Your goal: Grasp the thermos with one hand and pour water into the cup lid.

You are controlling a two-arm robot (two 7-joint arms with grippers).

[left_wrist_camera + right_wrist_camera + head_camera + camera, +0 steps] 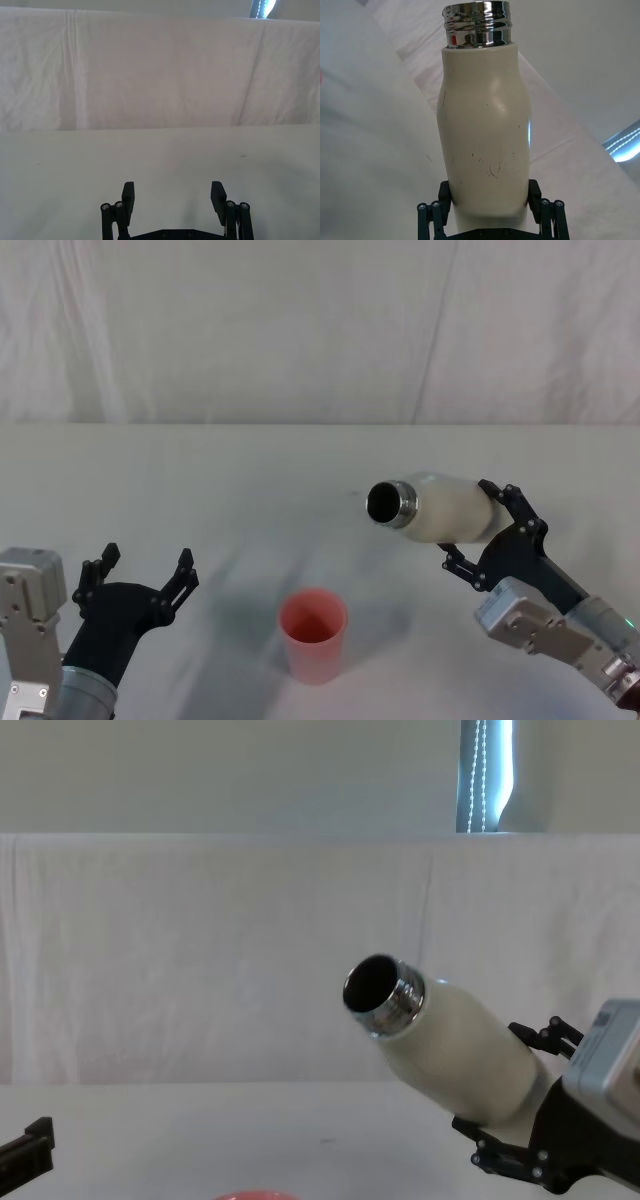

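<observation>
Thermos (445,508) sits base-first between the right gripper (490,530) jaws, clamped, tilted with its mouth above and right of the cup lid (314,634). Left gripper (140,575) hangs spread wide, holding nothing.

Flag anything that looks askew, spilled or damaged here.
The thermos is tipped in the right gripper, its open steel neck off to the side of the pink cup lid, not above it. Thin dark scuffs mark its body. No spill shows. The left gripper is open, idle.
</observation>
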